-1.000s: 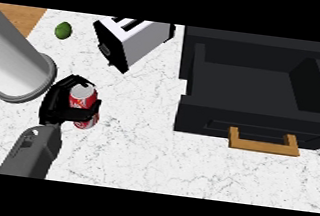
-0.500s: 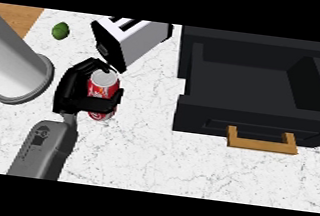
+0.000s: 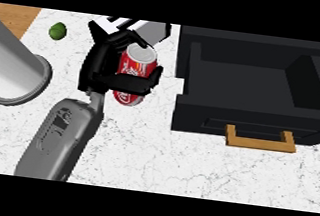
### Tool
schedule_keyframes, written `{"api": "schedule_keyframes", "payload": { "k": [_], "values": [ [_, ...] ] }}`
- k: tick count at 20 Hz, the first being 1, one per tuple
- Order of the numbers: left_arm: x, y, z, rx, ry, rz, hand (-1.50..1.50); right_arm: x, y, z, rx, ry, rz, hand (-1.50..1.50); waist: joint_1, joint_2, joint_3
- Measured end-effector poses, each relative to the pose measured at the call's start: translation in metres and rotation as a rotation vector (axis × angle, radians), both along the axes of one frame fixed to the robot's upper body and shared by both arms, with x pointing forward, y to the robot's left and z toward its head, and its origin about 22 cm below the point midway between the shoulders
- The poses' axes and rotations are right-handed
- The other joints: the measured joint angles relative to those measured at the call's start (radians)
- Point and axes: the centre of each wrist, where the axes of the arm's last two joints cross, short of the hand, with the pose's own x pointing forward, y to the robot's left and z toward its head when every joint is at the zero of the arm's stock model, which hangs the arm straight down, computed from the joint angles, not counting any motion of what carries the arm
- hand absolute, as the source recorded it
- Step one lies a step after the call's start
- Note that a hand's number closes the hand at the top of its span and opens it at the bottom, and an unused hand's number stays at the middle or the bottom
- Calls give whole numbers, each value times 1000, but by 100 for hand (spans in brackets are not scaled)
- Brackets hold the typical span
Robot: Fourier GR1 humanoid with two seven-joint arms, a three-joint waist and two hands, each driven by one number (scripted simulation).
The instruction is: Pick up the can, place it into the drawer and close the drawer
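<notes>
Nearest us, bare marbled worktop (image 3: 185,168) lies open along the lower edge. At ten o'clock our left hand (image 3: 104,70) curls round the red can (image 3: 134,74), gripping it. Open worktop separates it from the black drawer (image 3: 259,87) at two o'clock, which stands open, wooden handle (image 3: 260,140) facing us.

The counter (image 3: 186,163) is white marble with thin grey veins, edged by wood at its far left and far right corners. On it, a small green lime (image 3: 58,30) lies near the far left edge, a toaster (image 3: 132,27) stands at the far edge, and a black open drawer (image 3: 259,87) sits toward the right.
</notes>
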Motion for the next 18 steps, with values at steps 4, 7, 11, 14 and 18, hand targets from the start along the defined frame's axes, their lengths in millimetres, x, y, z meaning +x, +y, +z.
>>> {"api": "schedule_keyframes", "payload": {
  "k": [4, 7, 11, 14, 18],
  "values": [
    [5, -24, 31, 23, -19, -23, 150, -5, 0, 1, -2, -4, -5, -150, -2, 0, 0],
    [15, -43, 52, 30, -42, -27, 150, -3, 1, -1, -1, -5, -2, -150, -6, 2, 0],
    [23, -70, 79, 43, -50, -40, 150, -3, -5, 4, -6, -3, 1, -150, -9, 2, 0],
    [28, -89, 98, 50, -54, -38, 150, -1, -1, 1, -6, -4, 3, -150, -11, 3, 0],
    [38, -110, 115, 66, -54, -31, 150, 2, 2, 1, -8, -5, 5, -150, -16, 4, 0]
  ]
}}
